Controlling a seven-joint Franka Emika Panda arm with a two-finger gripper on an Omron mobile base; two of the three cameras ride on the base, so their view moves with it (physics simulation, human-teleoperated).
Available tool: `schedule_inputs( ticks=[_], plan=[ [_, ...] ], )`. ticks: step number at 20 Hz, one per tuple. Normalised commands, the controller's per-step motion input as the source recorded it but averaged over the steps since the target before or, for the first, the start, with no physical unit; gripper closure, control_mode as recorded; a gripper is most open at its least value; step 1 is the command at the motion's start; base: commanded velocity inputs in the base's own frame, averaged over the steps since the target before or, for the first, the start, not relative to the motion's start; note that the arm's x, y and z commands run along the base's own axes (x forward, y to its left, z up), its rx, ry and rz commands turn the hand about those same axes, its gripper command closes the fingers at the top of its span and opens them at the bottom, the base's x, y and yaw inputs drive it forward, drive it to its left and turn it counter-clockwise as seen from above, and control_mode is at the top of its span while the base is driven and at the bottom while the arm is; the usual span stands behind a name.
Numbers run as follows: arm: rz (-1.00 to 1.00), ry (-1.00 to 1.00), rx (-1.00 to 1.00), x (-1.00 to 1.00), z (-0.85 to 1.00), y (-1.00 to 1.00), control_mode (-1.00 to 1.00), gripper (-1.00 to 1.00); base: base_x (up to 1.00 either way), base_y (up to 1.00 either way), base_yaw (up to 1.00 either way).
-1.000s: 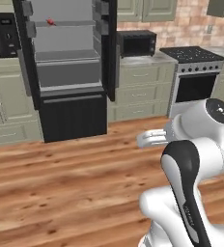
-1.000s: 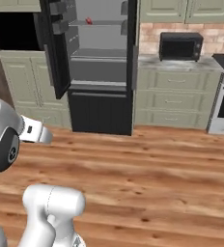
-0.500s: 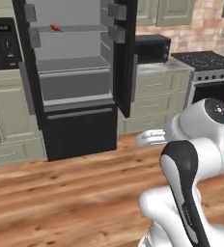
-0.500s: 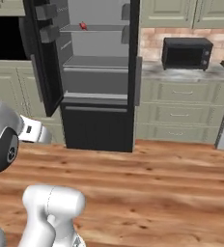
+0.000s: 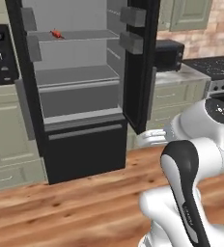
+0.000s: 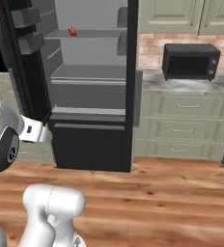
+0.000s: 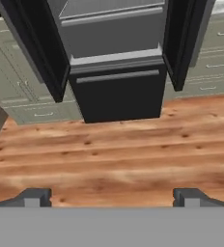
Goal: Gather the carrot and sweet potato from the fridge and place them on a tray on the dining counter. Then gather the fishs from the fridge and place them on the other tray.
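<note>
A: Fridge point(image 5: 85, 87) — tall, black, both doors swung wide, filling the upper left of the left base view and the upper left of the right base view. Light-grey shelves inside, dark bottom drawer point(image 7: 118, 91) shut at centre top of the hand view.

B: Anything on those shelves?

A: One small red-orange thing point(image 5: 56, 34) on the upper shelf, upper left of the left base view; same speck point(image 6: 72, 32) near the top left of the right base view. Probably the red fish; too small to make out fins. No carrot, sweet potato or pale fish to be made out on the shelves in sight.

B: And the gripper?

A: Gripper point(image 7: 111, 197) spread fully, nothing between the tips, low at the bottom edge of the hand view over wooden floor point(image 7: 114, 154), well short of the fridge. Fingertips point(image 7: 34, 197) far apart.

B: Handling, once reached?

A: Likely light and small, possibly smooth and prone to slipping or rolling on the shelf. Best taken across the middle of the body, at the thickest part, not by tail or fin. Needs a high reach, straight in between the doors, clear of the door bins point(image 5: 131, 29) at upper right of the opening.

B: Risk?

A: Nudging it deeper along the shelf before closing.
</note>
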Motion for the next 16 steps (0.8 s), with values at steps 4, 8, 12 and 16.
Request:
schedule_inputs(
  ticks=[4,8,12,16],
  plan=[
    [0.00,0.00,0.00,0.00,0.00,0.00,1.00,-1.00,0.94,0.41,-0.07],
    [0.00,0.00,0.00,0.00,0.00,0.00,1.00,-1.00,0.81,0.19,-0.04],
    [0.00,0.00,0.00,0.00,0.00,0.00,1.00,-1.00,0.78,0.10,0.00],
    [0.00,0.00,0.00,0.00,0.00,0.00,1.00,-1.00,0.86,0.08,0.00]
  ],
)
